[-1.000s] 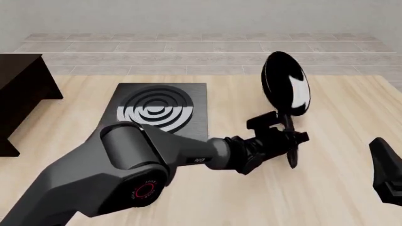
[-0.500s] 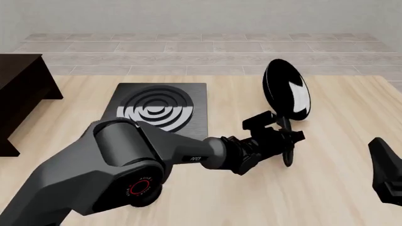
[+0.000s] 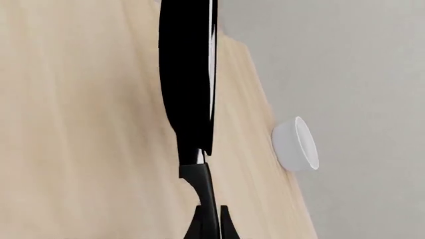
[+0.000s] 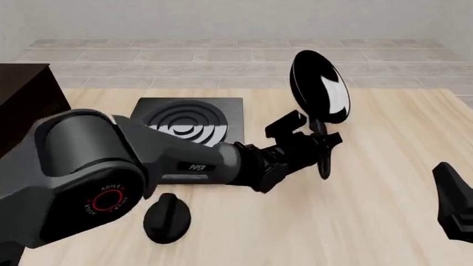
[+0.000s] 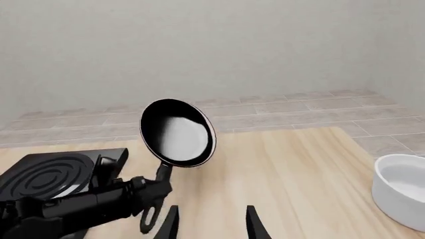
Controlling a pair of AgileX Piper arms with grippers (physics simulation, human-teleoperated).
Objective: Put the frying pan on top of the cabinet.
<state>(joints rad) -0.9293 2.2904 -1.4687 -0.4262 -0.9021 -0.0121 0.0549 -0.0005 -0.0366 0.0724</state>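
Note:
The frying pan (image 4: 318, 86) hangs tilted on edge above the table, its shiny inside facing right. My left gripper (image 4: 318, 143) is shut on its long handle, whose loop end (image 4: 323, 166) points down. In the left wrist view the pan (image 3: 189, 74) is edge-on beyond the fingers (image 3: 196, 230). The right wrist view shows the frying pan (image 5: 178, 132) ahead and to the left of my open right gripper (image 5: 212, 224), which holds nothing. In the front view, that right gripper (image 4: 454, 205) sits at the lower right. The dark cabinet (image 4: 30, 94) stands at the far left, partly behind my left arm.
A flat black stove plate (image 4: 188, 130) with concentric rings lies on the left part of the wooden table. A round black knob (image 4: 166, 217) rests near the front. A white bowl (image 5: 401, 189) sits near the table's right edge.
My left arm has swung left and lifted the pan higher and farther back. The black knob, hidden under the arm before, now shows. The right gripper has stayed put.

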